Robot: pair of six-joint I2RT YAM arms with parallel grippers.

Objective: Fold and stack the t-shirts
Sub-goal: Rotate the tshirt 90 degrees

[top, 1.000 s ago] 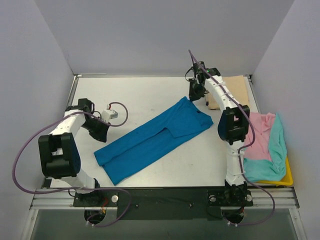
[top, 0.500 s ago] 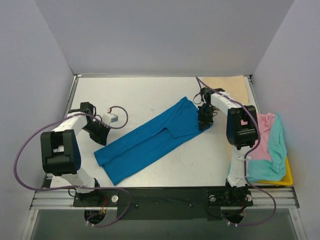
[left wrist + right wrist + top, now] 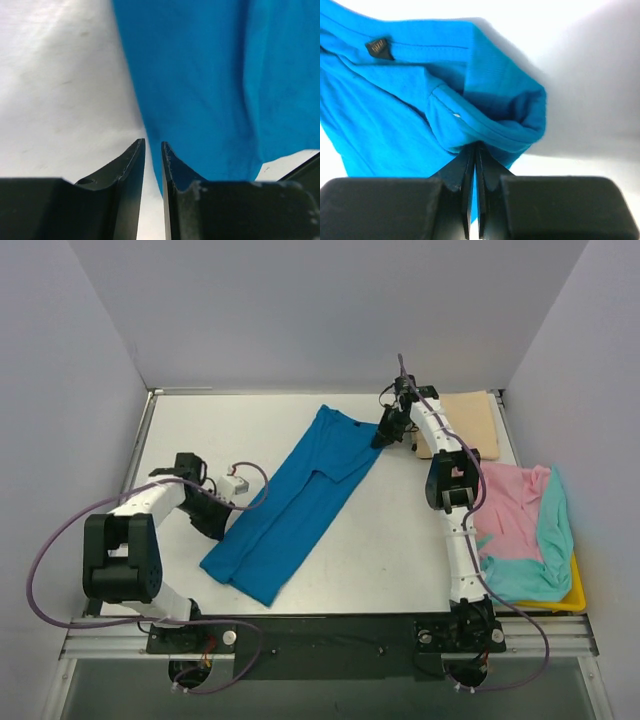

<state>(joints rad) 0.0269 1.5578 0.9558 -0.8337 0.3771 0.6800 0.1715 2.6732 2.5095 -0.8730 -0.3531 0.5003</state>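
Where the blue t-shirt (image 3: 300, 500) lies on the counter (image 3: 400, 550) as a long narrow strip, its axis slants from near-left to far-centre, with the collar end far

Right gripper (image 3: 384, 432): at the far end, jaws closed empty against a bunched fold of the collar-side corner; the rest of the cloth lies to its left

Left gripper (image 3: 216, 517): at the strip's left edge near the hem end, jaws set to a narrow slit; whether cloth is pinched cannot be told

Judgement: each arm is nearer one end of the axis, so the next fold likely carries one end toward the other along it

Beige t-shirt (image 3: 465, 415): flat at far right

Pink t-shirt (image 3: 510, 510) and teal t-shirt (image 3: 552, 540): heaped over the yellow tray (image 3: 577, 595), well apart from the strip
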